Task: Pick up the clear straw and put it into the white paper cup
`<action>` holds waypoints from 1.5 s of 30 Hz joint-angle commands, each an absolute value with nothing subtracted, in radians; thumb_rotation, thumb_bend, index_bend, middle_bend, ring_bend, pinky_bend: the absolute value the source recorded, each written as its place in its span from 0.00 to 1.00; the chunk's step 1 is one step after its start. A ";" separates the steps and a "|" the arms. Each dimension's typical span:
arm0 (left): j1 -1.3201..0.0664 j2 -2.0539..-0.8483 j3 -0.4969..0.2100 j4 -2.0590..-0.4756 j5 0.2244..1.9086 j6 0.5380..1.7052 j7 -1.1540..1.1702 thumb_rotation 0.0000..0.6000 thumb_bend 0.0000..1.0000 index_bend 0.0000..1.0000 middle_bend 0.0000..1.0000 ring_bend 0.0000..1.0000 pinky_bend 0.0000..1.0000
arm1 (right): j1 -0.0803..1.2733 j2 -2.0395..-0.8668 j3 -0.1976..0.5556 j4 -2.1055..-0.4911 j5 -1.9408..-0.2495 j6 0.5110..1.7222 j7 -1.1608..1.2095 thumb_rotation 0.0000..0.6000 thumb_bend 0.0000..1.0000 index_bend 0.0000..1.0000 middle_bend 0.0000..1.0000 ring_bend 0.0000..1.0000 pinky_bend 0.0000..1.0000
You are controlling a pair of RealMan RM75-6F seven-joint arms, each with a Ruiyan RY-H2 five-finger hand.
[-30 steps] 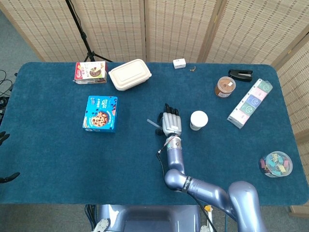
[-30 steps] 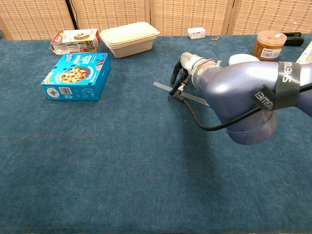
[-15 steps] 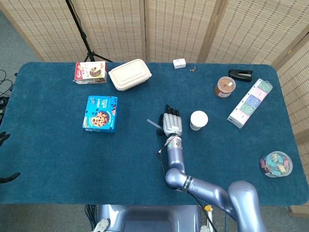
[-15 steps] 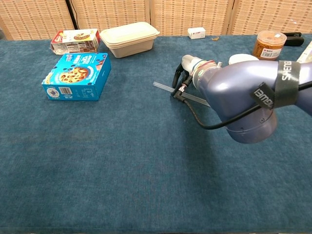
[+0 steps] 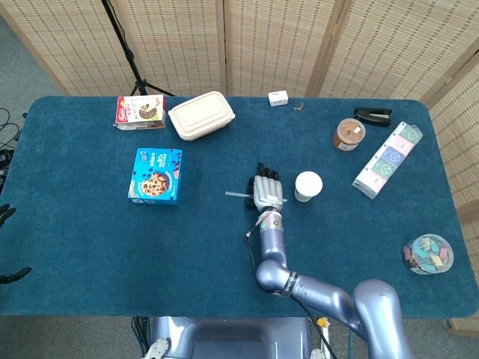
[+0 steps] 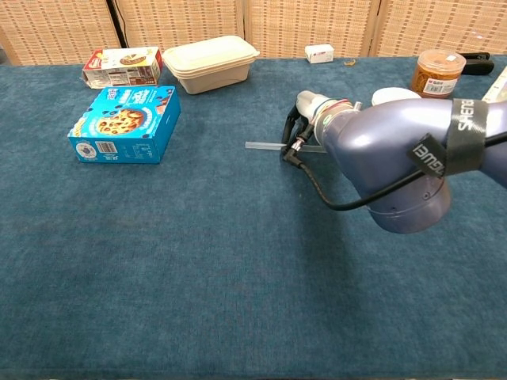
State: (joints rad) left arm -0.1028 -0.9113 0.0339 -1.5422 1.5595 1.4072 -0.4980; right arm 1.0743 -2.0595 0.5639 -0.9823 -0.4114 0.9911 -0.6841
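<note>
Your right hand (image 5: 267, 192) lay over the straw (image 5: 236, 196), grip unclear; the straw ran level, pointing left over bare cloth, cup (image 5: 307, 185) just right.

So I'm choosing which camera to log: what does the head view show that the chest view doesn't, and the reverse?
The head view shows the back of the right hand with its dark fingers over the clear straw, and only it shows the round tub of coloured clips. Only the chest view shows the arm's black strap close up, and the hand's fingers show there too. Both show the straw's free end, the white paper cup, the blue cookie box and the beige lidded container. The left hand's fingertips appear only in the head view.
</note>
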 commanded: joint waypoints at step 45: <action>-0.109 -0.917 0.046 -1.566 1.574 1.395 -0.444 1.00 0.01 0.00 0.00 0.00 0.00 | 0.644 -1.564 0.702 -1.493 -0.956 0.782 0.444 1.00 0.49 0.55 0.00 0.00 0.00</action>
